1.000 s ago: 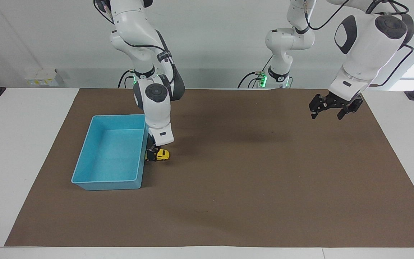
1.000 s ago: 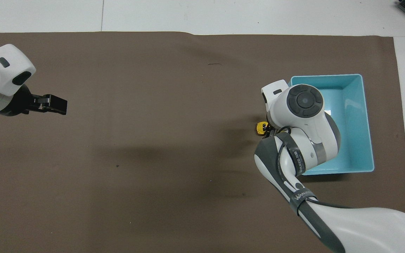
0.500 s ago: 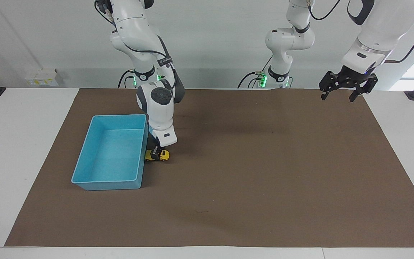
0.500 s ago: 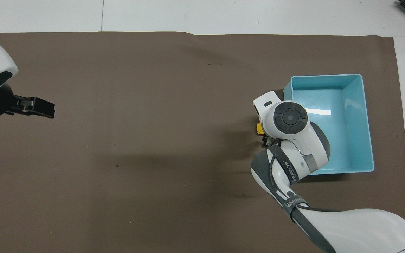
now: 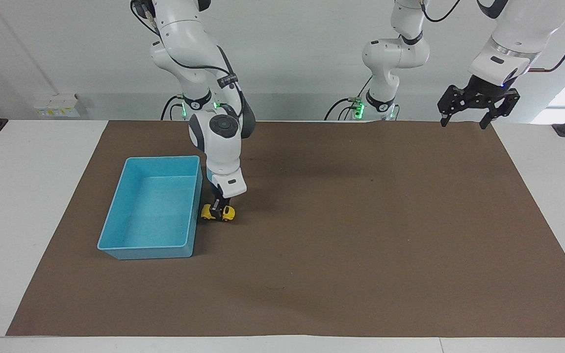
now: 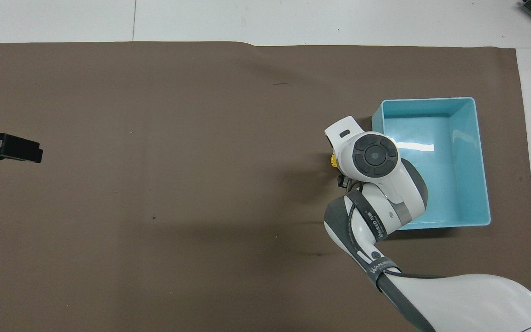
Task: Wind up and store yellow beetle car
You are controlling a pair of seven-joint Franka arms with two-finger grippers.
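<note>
The yellow beetle car [image 5: 207, 212] stands on the brown mat [image 5: 341, 245], right beside the light-blue bin [image 5: 145, 252] on the side toward the left arm's end. My right gripper [image 5: 218, 210] reaches straight down and is shut across the car's middle, with yellow showing on either side of the fingers. In the overhead view my right wrist covers the car except for a yellow sliver [image 6: 333, 160] next to the bin [image 6: 480, 161]. My left gripper [image 5: 474, 107] is open and empty, high over the middle of the mat's left-arm end; it also shows in the overhead view [image 6: 12, 150].
The bin holds nothing and lies toward the right arm's end of the mat. White table [image 5: 27, 196] borders the mat on all sides but the arms' side.
My right gripper has shifted slightly away from the bin with the car, which stays on the mat. My left gripper has risen and drawn back toward its base.
</note>
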